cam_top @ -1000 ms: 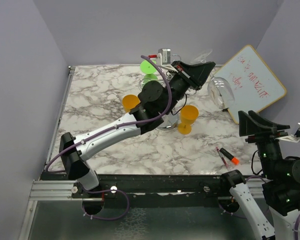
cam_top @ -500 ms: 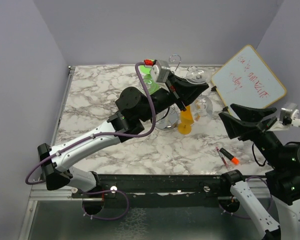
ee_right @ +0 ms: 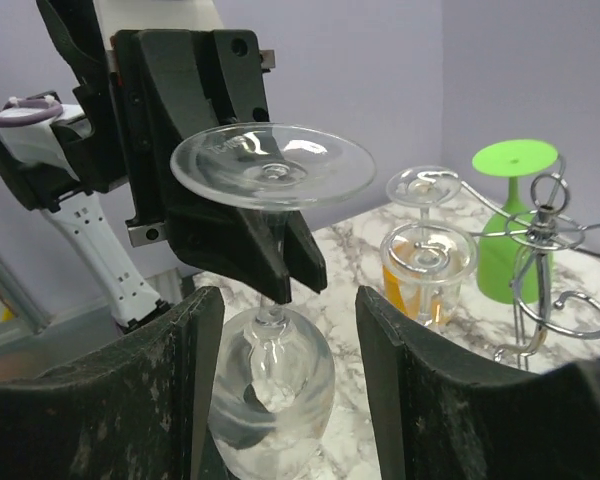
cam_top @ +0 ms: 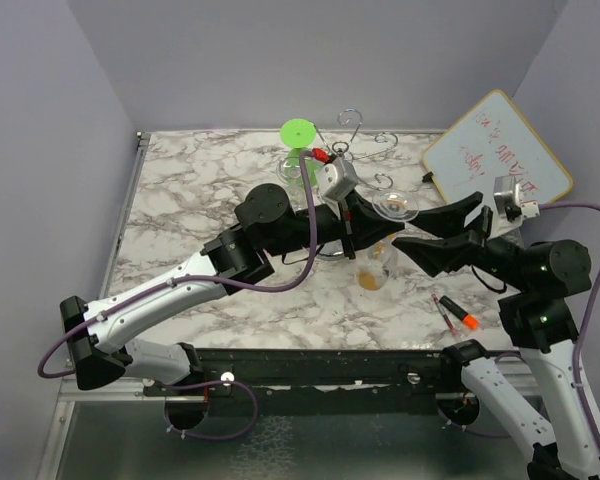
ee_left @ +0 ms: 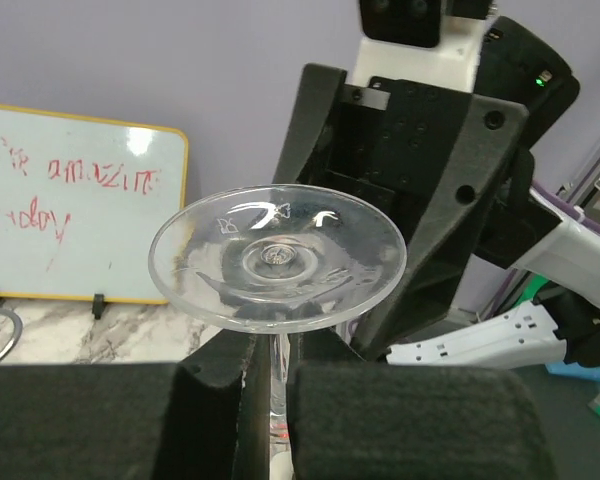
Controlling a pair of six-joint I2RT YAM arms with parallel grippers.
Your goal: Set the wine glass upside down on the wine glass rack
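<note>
My left gripper [cam_top: 368, 228] is shut on the stem of a clear wine glass [cam_top: 393, 207], holding it upside down above the table with its round foot on top. In the left wrist view the stem [ee_left: 278, 365] sits between the fingers under the foot [ee_left: 277, 255]. My right gripper [cam_top: 412, 245] is open, and its fingers [ee_right: 175, 385] are just short of the glass, at stem height. The chrome wine glass rack [cam_top: 352, 120] stands behind, at the back of the table. Its spiral hooks also show in the right wrist view [ee_right: 540, 240].
A green glass [cam_top: 298, 140] stands upside down next to the rack. An orange glass [ee_right: 425, 275] is near the rack's hooks. A whiteboard [cam_top: 495, 160] leans at the back right. A red marker [cam_top: 458, 315] lies at the front right.
My left arm has carried the wine glass forward, away from the rack and toward the right arm. My right gripper has swung left and now nears the stem.
</note>
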